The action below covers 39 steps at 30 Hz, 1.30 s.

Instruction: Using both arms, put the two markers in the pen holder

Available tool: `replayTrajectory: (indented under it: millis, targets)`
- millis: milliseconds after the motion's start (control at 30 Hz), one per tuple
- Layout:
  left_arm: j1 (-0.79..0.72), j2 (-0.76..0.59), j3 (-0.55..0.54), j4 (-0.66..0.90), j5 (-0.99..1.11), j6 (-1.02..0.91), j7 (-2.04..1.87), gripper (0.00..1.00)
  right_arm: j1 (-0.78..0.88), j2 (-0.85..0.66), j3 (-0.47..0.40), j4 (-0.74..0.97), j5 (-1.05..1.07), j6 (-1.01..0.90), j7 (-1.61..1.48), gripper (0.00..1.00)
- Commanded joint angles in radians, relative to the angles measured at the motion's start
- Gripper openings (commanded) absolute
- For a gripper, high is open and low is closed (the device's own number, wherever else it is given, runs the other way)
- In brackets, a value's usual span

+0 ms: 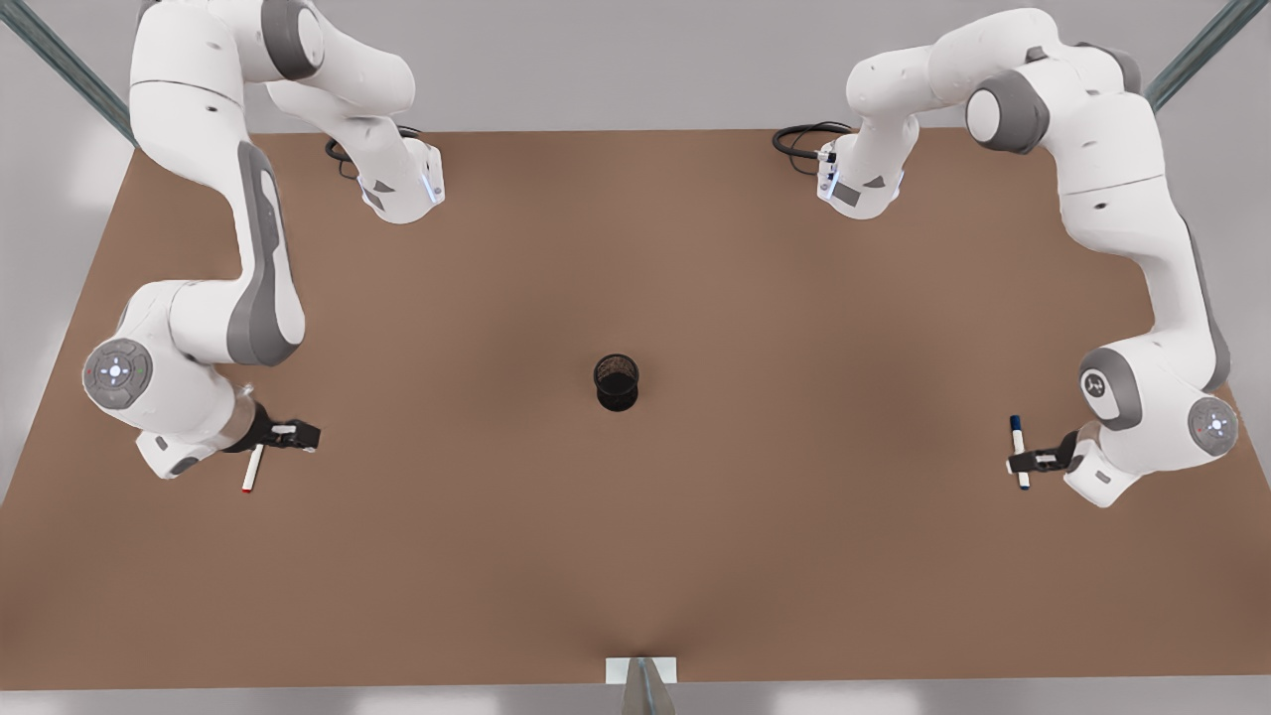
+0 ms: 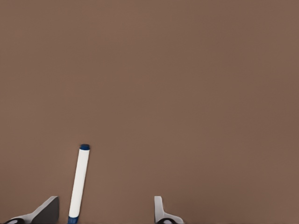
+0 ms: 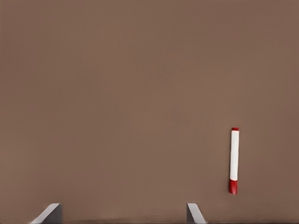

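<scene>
Grippers (image 2: 107, 212) (image 3: 124, 214) both open, nr markers.

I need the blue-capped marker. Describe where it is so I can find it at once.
Start at the brown table and go to the front view's right edge, far from the black wire-mesh pen holder at the centre. There, at the open left gripper, lies the thin white-barrelled marker with dark blue ends. The other marker, by the open right gripper, is red-tipped.

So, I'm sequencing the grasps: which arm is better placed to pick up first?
Probably the left. The blue-capped marker lies between the open left gripper's fingertips, near one finger. The red-capped marker lies outside the open right gripper's span, needing a sideways shift.
</scene>
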State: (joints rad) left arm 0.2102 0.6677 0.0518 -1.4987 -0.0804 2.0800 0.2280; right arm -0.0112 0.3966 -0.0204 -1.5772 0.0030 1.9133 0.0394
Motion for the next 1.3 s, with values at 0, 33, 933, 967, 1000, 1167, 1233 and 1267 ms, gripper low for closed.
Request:
replayTrajectory:
  millis: [0,33,933,967,1000,1167,1233,1267]
  targets:
    - [0.012,0.027,0.000,-0.014,-0.002,0.244,0.402,1.00,-0.052,0.033,0.000,-0.024,0.029,0.150,-0.033,1.00]
    - [0.024,0.052,0.000,-0.014,0.002,0.270,0.402,1.00,-0.075,0.062,-0.001,-0.023,0.029,0.179,-0.041,1.00]
    - [0.043,0.151,0.014,-0.040,0.002,0.295,0.441,0.41,-0.271,0.372,-0.003,0.040,0.031,0.454,-0.283,1.00]
    - [0.043,0.151,0.014,-0.040,0.002,0.295,0.438,0.38,-0.273,0.372,-0.003,0.040,0.031,0.452,-0.283,1.00]
    - [0.041,0.151,0.014,-0.040,0.002,0.295,0.436,0.37,-0.274,0.373,-0.003,0.037,0.031,0.452,-0.285,1.00]
    - [0.040,0.153,0.014,-0.040,0.002,0.295,0.432,0.33,-0.260,0.390,-0.001,-0.003,0.029,0.449,-0.274,0.95]
    - [0.040,0.154,0.014,-0.040,0.002,0.295,0.432,0.33,-0.259,0.393,0.000,-0.015,0.029,0.451,-0.276,0.87]
    - [0.040,0.158,0.014,-0.040,0.002,0.295,0.432,0.33,-0.262,0.395,0.000,-0.015,0.028,0.451,-0.277,0.83]
